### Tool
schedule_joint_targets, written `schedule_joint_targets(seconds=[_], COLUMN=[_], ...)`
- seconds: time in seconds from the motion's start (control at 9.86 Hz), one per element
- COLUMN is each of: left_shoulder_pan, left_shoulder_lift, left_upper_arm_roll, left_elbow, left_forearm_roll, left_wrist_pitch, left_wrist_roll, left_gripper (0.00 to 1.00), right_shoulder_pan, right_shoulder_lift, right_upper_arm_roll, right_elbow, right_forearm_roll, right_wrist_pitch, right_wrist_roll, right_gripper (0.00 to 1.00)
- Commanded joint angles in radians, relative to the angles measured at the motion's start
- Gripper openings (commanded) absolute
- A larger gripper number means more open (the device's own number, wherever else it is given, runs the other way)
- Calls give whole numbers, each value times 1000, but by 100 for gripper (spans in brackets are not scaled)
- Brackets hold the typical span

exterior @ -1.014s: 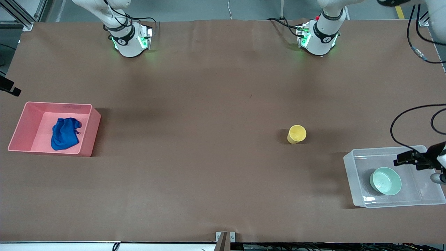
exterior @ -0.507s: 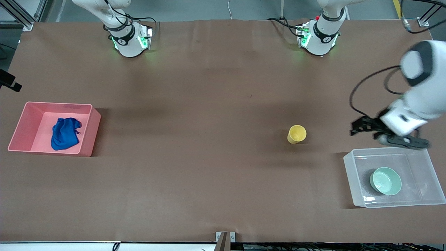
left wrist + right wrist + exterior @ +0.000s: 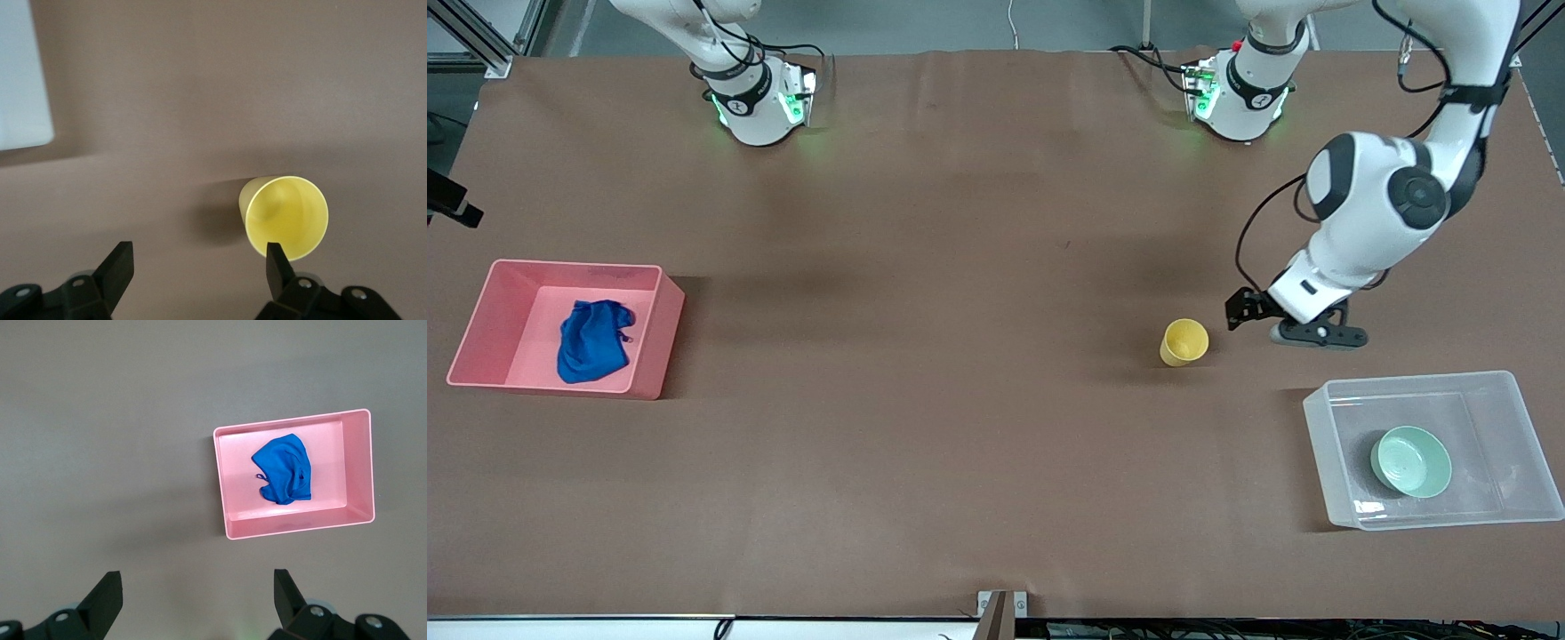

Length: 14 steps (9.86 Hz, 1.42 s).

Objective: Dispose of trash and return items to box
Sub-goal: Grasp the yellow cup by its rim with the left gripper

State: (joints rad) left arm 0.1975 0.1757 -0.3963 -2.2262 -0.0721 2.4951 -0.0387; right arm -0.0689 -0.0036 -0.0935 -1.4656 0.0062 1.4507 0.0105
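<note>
Left gripper [image 3: 197,267]: fingers spread, holding nothing, well above the table just beside the small yellow plastic cup [image 3: 1184,342], toward the left arm's end.

Right gripper [image 3: 197,597]: fingers spread, holding nothing, high over the table (arm waiting).

Cup: upright, standing alone on the table [image 3: 960,427], not in the box.

Large clear rectangular plastic tub [image 3: 1334,444]: nearer the front camera than the cup; holds the pale mint-green round bowl [image 3: 1410,461].

Pink opaque rectangular bin [image 3: 660,342]: well apart from the cup, at the right arm's end; holds the crumpled deep blue fabric wad [image 3: 592,340].

Surface: plain brown covering. No legible writing.
</note>
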Motion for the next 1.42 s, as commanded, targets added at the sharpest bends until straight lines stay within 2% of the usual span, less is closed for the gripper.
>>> schedule_joint_targets(seconds=[0.0, 0.2, 0.51, 0.71, 0.81, 0.91, 1.01, 1.22, 1.32], left_shoulder_pan=[-7, -12, -44, -46, -46, -43, -44, -43, -43], left_shoulder_lift=[123, 191, 232, 248, 251, 258, 263, 266, 268], left_upper_arm_roll=[-3, -3, -3, -3, -3, -3, -1, -1, -2], left_elbow=[3, 29, 48, 45, 43, 43, 43, 43, 43], left_forearm_roll=[6, 8, 35, 63, 74, 75, 75, 75, 75], left_wrist_pitch=[100, 133, 136, 137, 137, 137, 137, 137, 137], left_wrist_roll=[-7, -6, -9, -9, -10, -10, -10, -10, -10], left_gripper=[88, 88, 88, 82, 54, 20, 11, 11, 6], right_shoulder_pan=[1, 11, 9, 9, 9, 9, 9, 9, 9], right_shoulder_lift=[-22, -22, -21, -21, -21, -21, -21, -21, -21], right_upper_arm_roll=[5, 5, 3, 3, 3, 3, 3, 3, 3], right_elbow=[-29, -27, -27, -27, -27, -27, -27, -27, -27], right_forearm_roll=[-17, -17, -18, -19, -17, -18, -17, -17, -17], right_wrist_pitch=[2, 2, 4, 4, 4, 4, 4, 2, 2], right_wrist_roll=[14, 17, 19, 17, 17, 17, 17, 17, 16], right_gripper=[100, 100, 100, 100, 100, 100, 100, 100, 100])
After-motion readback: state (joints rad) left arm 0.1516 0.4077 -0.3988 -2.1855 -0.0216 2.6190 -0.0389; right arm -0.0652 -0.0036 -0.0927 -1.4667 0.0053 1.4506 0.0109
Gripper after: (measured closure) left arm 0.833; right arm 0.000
